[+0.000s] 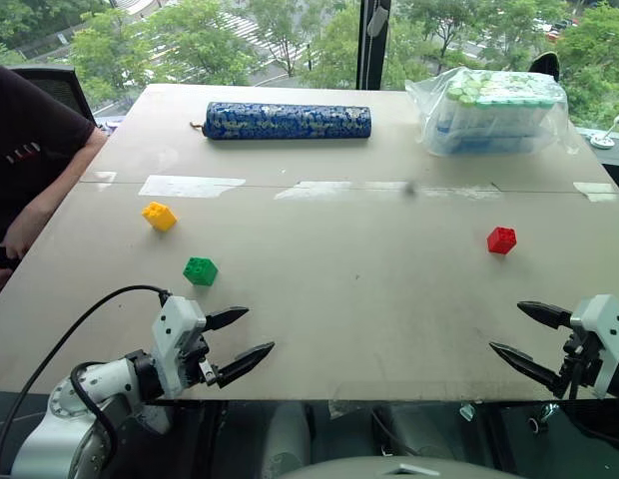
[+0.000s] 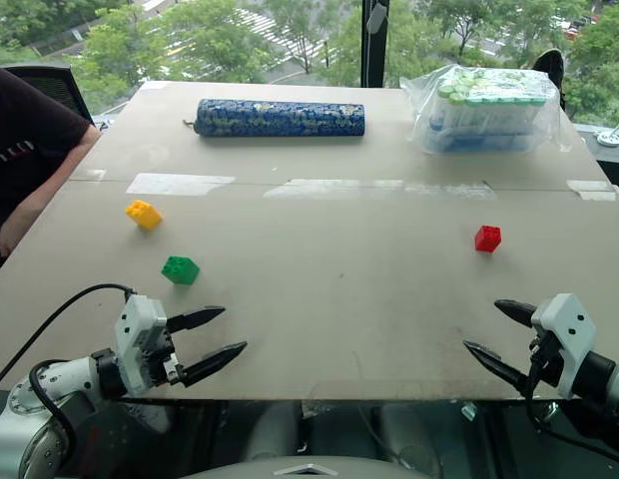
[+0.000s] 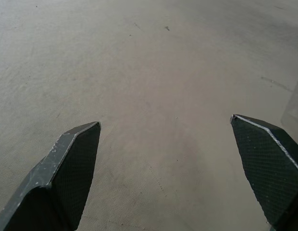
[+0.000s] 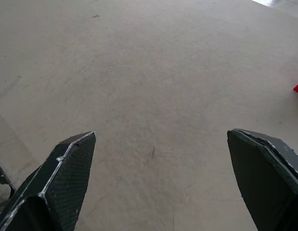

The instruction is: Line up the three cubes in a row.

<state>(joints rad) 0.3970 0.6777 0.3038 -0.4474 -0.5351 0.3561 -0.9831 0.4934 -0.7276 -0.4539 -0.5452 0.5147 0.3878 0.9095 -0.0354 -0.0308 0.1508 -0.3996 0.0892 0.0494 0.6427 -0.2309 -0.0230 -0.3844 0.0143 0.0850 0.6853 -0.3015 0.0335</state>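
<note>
Cubes unaligned; both jaws wide apart and empty at the near worktop [image 1: 389, 329] edge.
Landmark green cube [image 1: 201, 270]: just beyond left gripper [image 1: 253, 335]; yellow cube [image 1: 159, 216] slightly farther; red cube [image 1: 501, 239] well apart, nearer right gripper [image 1: 516, 331].

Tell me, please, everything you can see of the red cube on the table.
The red cube is a small, glossy plastic building block with studs on top. It sits upright on the bare tan table, on its right side, far from the yellow and green cubes. Nothing touches it; the open right end effector hovers nearer the table's front edge.
</note>
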